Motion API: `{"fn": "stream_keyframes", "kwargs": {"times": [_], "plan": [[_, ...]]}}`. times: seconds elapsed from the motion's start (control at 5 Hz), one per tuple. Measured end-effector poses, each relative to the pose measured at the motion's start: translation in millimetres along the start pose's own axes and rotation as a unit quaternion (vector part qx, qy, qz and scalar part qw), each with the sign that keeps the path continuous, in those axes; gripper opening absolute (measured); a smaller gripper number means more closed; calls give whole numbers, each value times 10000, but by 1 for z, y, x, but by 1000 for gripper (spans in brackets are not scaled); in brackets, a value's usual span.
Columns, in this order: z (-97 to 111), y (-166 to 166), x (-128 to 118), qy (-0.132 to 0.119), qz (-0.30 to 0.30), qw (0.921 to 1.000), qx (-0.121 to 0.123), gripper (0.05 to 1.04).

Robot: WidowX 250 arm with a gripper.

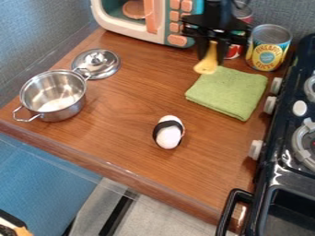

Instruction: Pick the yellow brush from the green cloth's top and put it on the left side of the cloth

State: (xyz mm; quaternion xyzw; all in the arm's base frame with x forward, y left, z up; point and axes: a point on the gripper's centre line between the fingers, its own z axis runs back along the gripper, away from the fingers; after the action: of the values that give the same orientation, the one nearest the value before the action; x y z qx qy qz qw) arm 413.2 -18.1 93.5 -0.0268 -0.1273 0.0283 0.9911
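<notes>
Jaws clamped on the yellow brush, the black arm hangs downward near the green cloth.

One saucepan and one lid are counted by the desk's left edge. One folded green cloth, one yellow brush and one toy microwave are seen towards the far edge. At least two cans are found at the far right corner: one pineapple can and one red can, partly hidden. One white egg-shaped toy is counted nearer the front edge, and one stove at the right edge.
</notes>
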Motion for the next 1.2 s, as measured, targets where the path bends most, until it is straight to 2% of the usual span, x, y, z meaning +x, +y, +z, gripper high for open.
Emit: {"fn": "stream_keyframes", "kwargs": {"times": [0.4,0.6,1.0,1.2], "plan": [[-5,77,-25,329,300,9984,360,342],[-2,110,-26,231,218,9982,508,341],[-31,116,-30,397,-291,9979,413,341],[-43,106,-33,509,-477,9971,303,405]]}}
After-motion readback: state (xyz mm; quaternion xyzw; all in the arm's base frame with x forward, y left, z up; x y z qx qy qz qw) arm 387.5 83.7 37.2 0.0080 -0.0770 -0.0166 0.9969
